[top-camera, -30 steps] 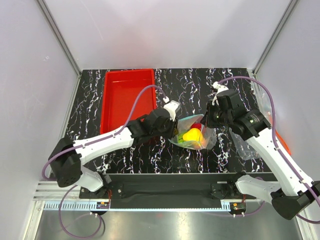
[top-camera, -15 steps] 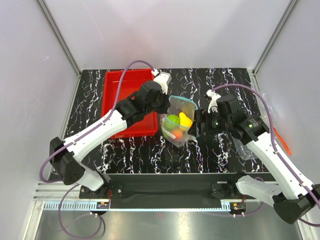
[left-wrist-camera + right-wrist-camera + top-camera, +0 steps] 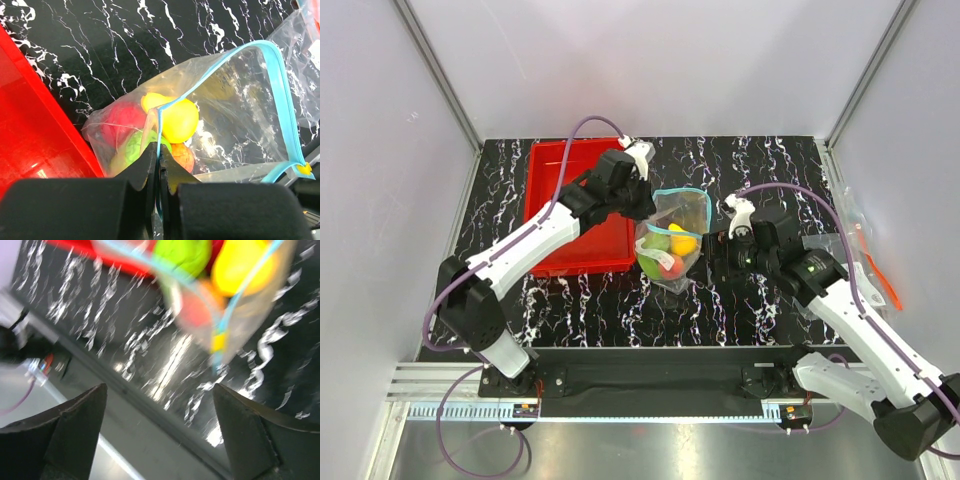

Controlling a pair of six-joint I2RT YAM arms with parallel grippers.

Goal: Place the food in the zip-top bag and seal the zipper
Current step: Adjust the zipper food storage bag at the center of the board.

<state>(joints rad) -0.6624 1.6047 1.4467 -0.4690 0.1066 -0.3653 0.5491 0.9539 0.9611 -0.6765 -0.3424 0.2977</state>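
The zip-top bag [image 3: 678,232] hangs by its left mouth corner from my left gripper [image 3: 648,206], beside the tray. In the left wrist view that gripper [image 3: 159,150] is shut on the light-blue zipper [image 3: 280,80], whose mouth gapes open. A small yellow slider [image 3: 303,169] sits at the zipper's far end. The food lies inside the bag: a yellow pear [image 3: 180,120], a red apple [image 3: 122,120], a green piece [image 3: 137,149] and a peach [image 3: 183,156]. My right gripper [image 3: 713,254] stands open just right of the bag, holding nothing. Its blurred view shows the bag's zipper corner with the yellow slider above the wide-apart fingers [image 3: 85,410].
A red tray [image 3: 575,170] lies at the back left, close against the bag. Another clear plastic piece with an orange-red strip [image 3: 868,268] rests at the table's right edge. The table's metal front rail [image 3: 150,440] runs below the right gripper.
The right gripper has let go of the bag, opened wide and moved slightly left and toward the front. The left gripper has carried the bag up and left toward the tray.
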